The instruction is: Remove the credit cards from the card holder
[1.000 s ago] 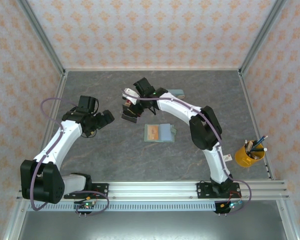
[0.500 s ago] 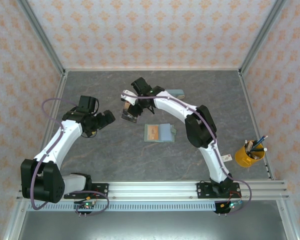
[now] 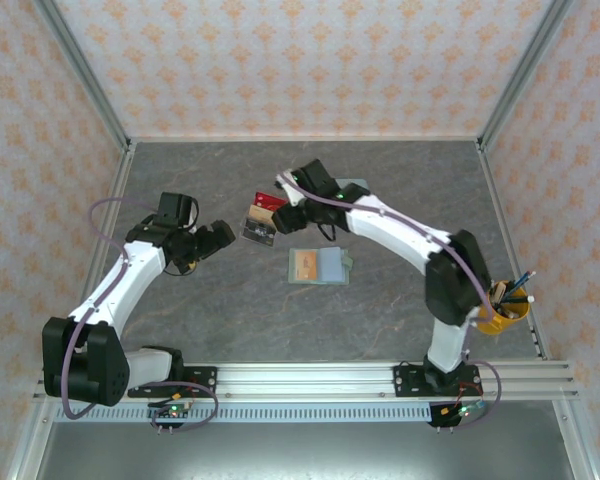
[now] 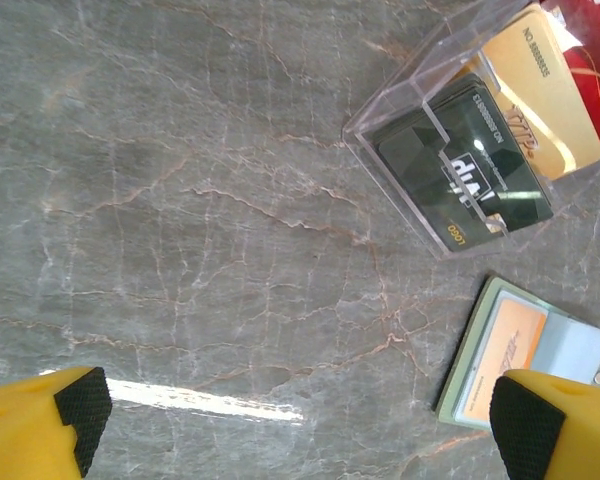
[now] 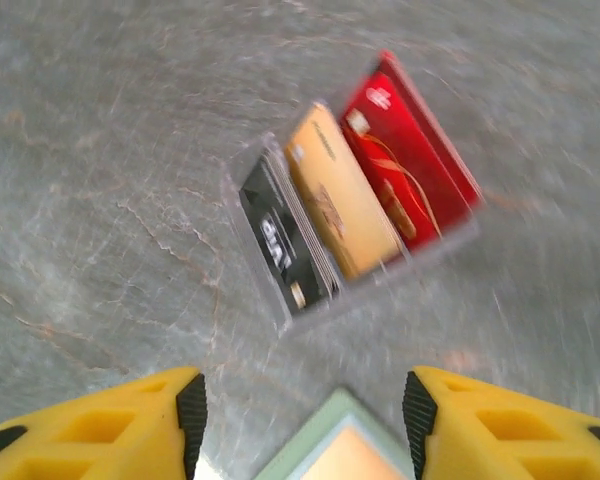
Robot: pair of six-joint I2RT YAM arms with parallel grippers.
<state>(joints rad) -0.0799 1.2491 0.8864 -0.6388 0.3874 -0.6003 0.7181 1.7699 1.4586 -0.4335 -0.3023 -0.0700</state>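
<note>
The card holder (image 3: 320, 266) lies open and flat on the grey marbled table (image 3: 400, 300), near its middle; an orange-yellow card (image 3: 304, 265) sits in the holder's left panel, while the right panel shows pale grey-green; beyond the holder and to its left stands a clear tray (image 3: 263, 222), apart from it, with three cards leaning in a row; the dark grey card (image 5: 280, 250) is the one nearest the holder, the tan card (image 5: 340, 205) is in the middle, and the red card (image 5: 410, 165) is farthest from it. The right gripper (image 5: 300, 400) hangs above the stretch of table between holder and tray; its yellow fingers (image 5: 190, 410) are spread, with nothing between them. The left gripper (image 3: 218, 238) is well to the left of the holder, off the table; its jaws stand wide apart and empty. A teal case (image 3: 358, 186) lies beyond the holder, partly under the right arm; a yellow pen cup (image 3: 497, 310) stands far to the holder's right.
</note>
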